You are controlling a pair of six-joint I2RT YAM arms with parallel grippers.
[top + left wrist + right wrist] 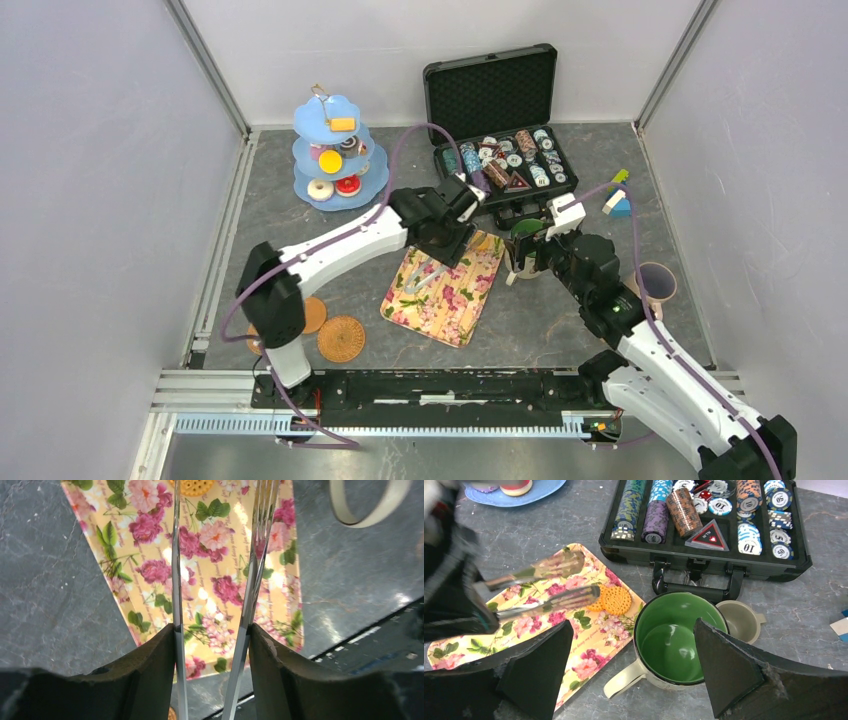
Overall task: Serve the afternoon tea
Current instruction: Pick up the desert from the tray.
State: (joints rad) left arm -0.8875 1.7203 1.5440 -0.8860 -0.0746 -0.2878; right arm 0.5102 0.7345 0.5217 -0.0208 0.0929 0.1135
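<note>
My left gripper (212, 647) is half open around a pair of metal tongs (176, 580), one finger pressing each arm from outside. The tongs' tips hang apart over the floral tray (150, 570), with nothing between them. Two orange-yellow biscuits (614, 600) lie on the tray's far end. My right gripper (631, 675) stands open over a green-lined mug (676, 640) standing beside the tray (445, 295); I cannot tell whether it touches the mug. Donuts and cakes sit on a blue tiered stand (335, 150). A lilac mug (655, 285) stands at the right.
An open black case of poker chips (500, 150) lies just behind the mug. A small beige cup (739, 622) touches the green mug's far side. Round woven coasters (340, 338) lie front left, and building blocks (615, 200) are at the right.
</note>
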